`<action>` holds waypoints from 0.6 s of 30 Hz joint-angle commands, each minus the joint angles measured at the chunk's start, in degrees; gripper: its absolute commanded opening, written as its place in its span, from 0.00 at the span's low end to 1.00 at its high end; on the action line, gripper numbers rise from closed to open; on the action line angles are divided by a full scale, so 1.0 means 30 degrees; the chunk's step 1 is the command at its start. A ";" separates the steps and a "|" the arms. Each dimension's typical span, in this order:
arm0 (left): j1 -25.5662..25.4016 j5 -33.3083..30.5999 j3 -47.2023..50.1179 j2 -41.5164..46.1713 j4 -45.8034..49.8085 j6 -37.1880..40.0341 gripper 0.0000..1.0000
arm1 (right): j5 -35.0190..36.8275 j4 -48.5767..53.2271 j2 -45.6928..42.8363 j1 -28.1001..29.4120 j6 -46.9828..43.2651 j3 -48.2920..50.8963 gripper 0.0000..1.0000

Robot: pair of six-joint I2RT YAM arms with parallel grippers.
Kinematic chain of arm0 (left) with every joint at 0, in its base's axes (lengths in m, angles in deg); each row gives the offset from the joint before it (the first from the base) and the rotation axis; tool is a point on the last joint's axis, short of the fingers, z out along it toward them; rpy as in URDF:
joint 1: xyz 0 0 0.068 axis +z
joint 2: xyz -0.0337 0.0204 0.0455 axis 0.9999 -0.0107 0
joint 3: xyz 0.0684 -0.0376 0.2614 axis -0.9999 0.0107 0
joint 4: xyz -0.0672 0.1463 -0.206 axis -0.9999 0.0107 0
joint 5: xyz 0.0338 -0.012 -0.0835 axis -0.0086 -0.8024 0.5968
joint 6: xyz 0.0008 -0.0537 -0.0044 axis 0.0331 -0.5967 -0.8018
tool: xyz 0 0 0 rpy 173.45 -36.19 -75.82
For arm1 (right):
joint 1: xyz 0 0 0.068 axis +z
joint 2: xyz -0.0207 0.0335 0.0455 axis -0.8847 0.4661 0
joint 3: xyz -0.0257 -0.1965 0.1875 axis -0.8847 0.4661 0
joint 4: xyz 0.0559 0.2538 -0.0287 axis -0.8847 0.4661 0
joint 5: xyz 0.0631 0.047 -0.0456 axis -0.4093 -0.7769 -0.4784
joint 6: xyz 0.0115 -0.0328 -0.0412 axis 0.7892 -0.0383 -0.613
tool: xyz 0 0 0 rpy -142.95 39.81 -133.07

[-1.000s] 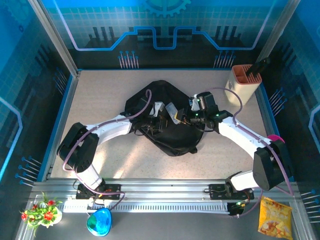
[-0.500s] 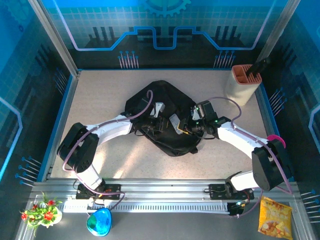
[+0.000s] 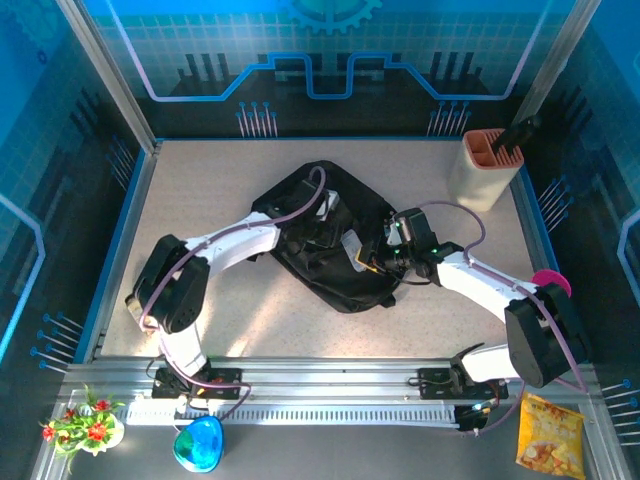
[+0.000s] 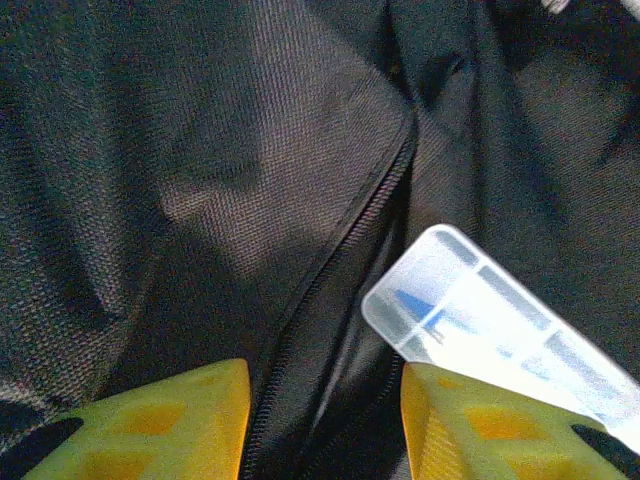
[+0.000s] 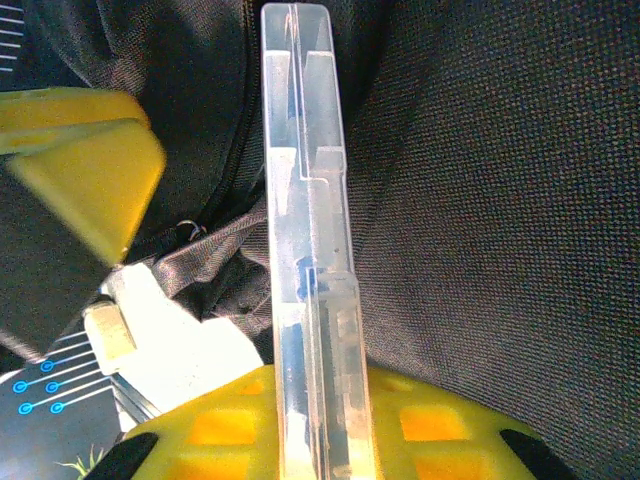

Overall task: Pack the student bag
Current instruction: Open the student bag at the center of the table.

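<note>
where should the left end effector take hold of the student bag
Likely the fabric lip along the zipper of the student bag, pinched from above by the left end effector: the bag lies flat and limp, and that seam runs between its open fingers, beside the clear case.

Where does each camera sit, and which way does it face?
Top external: above and behind, looking down on the table, the student bag and both arms.
Left wrist: on the left arm, facing the bag's zipper; its fingers frame the bottom.
Right wrist: on the right arm, looking along a clear case held in its fingers.
Shared: both wrist views show the clear case against the bag.
</note>
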 commanded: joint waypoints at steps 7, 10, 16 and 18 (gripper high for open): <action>-0.0598 -0.4013 -0.2995 -0.2561 0.5209 0.1790 0.46 | 0.0328 0.1891 0.0458 -0.0500 0.0542 0.0713 0.14; -0.0593 -0.4469 -0.3649 -0.3360 0.6193 0.1948 0.52 | 0.0405 0.1922 0.0480 -0.0531 0.0504 0.0721 0.14; -0.0682 -0.5359 -0.4999 -0.5269 0.7910 0.1912 0.56 | 0.0539 0.2006 0.0452 -0.0533 0.0492 0.0750 0.14; -0.0704 -0.6158 -0.5325 -0.5689 0.8255 0.1853 0.54 | 0.0594 0.2037 0.0400 -0.0542 0.0475 0.0773 0.14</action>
